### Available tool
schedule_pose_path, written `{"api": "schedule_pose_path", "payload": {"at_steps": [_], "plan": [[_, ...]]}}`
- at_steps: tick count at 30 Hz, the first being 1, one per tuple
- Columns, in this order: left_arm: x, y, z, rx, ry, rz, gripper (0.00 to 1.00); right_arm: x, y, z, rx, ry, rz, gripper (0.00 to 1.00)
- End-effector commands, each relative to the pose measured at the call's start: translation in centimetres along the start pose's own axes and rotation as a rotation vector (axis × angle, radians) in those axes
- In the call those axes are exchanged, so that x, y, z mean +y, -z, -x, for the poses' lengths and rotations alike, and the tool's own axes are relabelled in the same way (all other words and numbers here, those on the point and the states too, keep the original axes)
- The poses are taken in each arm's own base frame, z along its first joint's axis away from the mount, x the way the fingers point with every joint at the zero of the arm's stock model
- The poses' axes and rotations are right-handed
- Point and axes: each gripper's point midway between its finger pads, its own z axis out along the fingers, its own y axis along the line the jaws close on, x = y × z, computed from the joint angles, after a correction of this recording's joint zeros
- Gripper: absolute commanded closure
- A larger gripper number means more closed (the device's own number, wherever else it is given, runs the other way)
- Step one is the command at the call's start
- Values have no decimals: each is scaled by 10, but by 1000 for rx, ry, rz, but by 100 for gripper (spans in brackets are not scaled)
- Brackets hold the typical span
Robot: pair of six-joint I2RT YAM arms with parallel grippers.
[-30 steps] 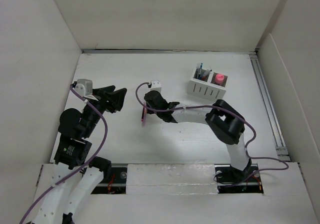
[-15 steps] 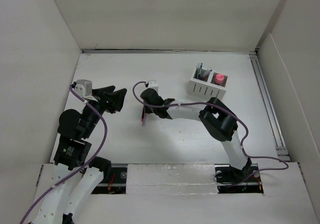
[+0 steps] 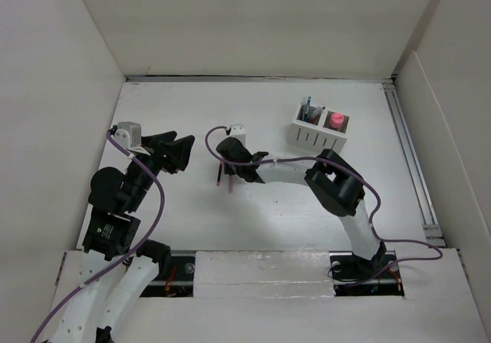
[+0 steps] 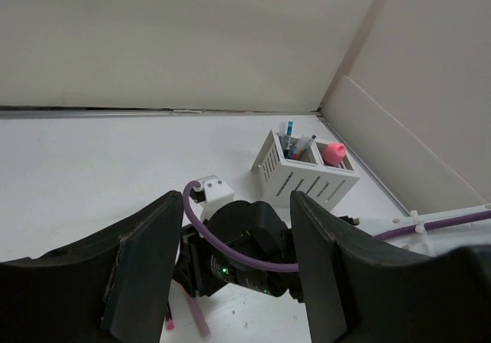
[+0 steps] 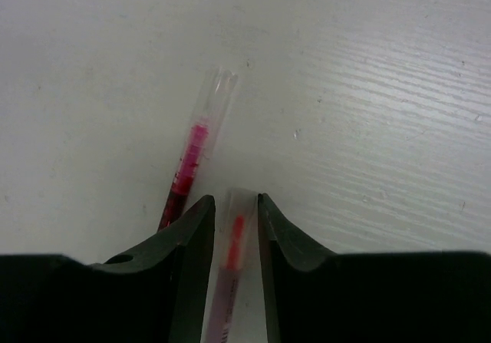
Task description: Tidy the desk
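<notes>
On the white desk [image 3: 307,205] lie two clear pens. One with pink ink [image 5: 196,147] [image 3: 219,176] rests just left of my right gripper [image 5: 234,199] [image 3: 228,173]. One with red ink [image 5: 234,235] [image 3: 230,184] lies flat between its fingers. That gripper is open only a little wider than the pen; the right finger touches it and a thin gap shows on the left. My left gripper [image 3: 182,153] [image 4: 238,201] hovers open and empty at the left, facing the right wrist.
A white two-compartment organizer box [image 3: 318,128] [image 4: 307,176] stands at the back right, with pens [image 3: 309,111] in its left cell and a pink object [image 3: 336,119] in its right. A metal rail [image 3: 410,166] runs along the desk's right edge. White walls enclose it.
My right wrist shifted slightly left and its jaws widened a little. The pens, one pink streak before, now show as two separate lines. The left arm has not moved.
</notes>
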Motion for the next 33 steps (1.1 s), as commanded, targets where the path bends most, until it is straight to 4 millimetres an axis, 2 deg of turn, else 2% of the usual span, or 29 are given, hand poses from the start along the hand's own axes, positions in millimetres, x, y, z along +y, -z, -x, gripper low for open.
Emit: {"api": "schedule_pose_path", "payload": {"at_steps": [1,5,8,10,12,14,15,16,18,19,20,21,22,23,25,26,29,30,32,33], "plan": [[-8,0,11,-40,-14,-35,46,-16,9,0,20,17,-39,64],[-8,0,11,-41,-12,-34,46,-25,5,-6,60,25,-50,69],[-7,0,12,-43,-14,-28,46,-25,6,-9,70,25,-45,81],[-7,0,13,-44,-14,-30,46,-24,8,-7,63,18,-43,93],[-7,1,12,-45,-14,-32,46,-32,11,0,37,3,-53,98],[-7,-1,11,-41,-12,-29,46,-32,26,30,-44,-36,-40,99],[-8,-1,12,-41,-12,-34,46,-38,31,38,-61,-49,-43,99],[-8,-1,11,-38,-12,-38,46,-47,43,66,-119,-89,-47,100],[-8,0,11,-39,-13,-38,46,-62,56,98,-200,-127,-61,100],[-8,0,12,-42,-13,-36,46,-86,59,119,-245,-159,-108,100],[-7,-1,10,-38,-12,-33,46,-96,74,144,-303,-187,-116,100],[-8,0,11,-39,-12,-35,46,-109,81,160,-343,-212,-138,100],[-7,-1,11,-38,-12,-33,46,-142,87,177,-387,-245,-213,100],[-8,0,11,-38,-14,-36,46,-155,105,209,-491,-291,-218,100],[-8,0,11,-41,-12,-34,46,-194,122,235,-592,-349,-309,100],[-7,0,11,-40,-14,-32,46,-222,138,256,-667,-395,-352,100],[-8,1,13,-44,-14,-35,46,-263,163,284,-813,-443,-448,99],[-8,0,12,-43,-14,-36,46,-284,168,290,-845,-454,-496,98],[-7,0,12,-44,-14,-29,46,-304,175,298,-880,-439,-574,98],[-7,0,13,-45,-16,-31,46,-310,171,301,-882,-430,-606,98]]}}
